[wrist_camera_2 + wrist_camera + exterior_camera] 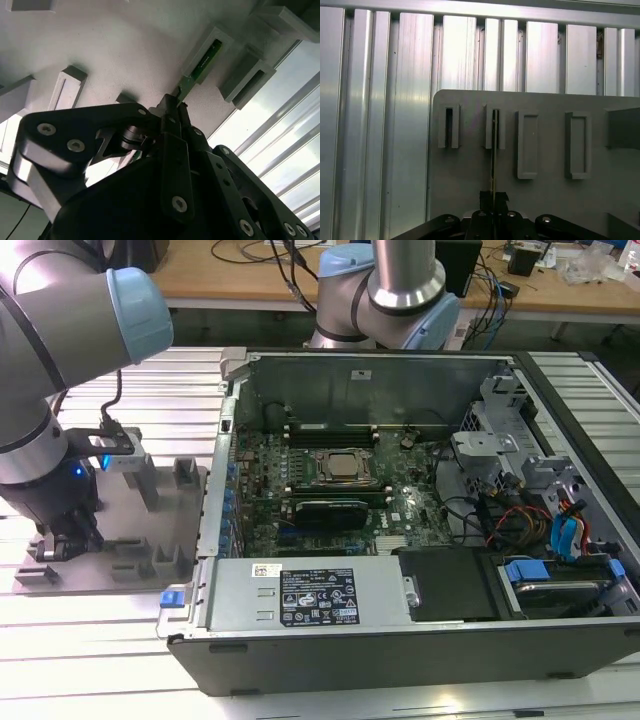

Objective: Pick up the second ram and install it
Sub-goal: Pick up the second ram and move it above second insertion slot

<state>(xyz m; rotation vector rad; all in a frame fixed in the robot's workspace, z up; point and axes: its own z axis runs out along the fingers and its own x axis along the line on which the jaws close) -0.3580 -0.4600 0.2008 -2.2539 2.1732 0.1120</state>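
pincer [173, 105] was shut on the ram [205, 62], upright in its slot [501, 128]. a crooked pull risked jamming it there.

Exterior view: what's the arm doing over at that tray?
The arm has its tool down at the grey tray, on the exterior view's left beside the open computer case. In both wrist views the tool is closed on the middle of the second ram, a thin green board standing on edge. The board's far end sits in one of the tray's slots, so it has not been lifted clear or carried to the case.
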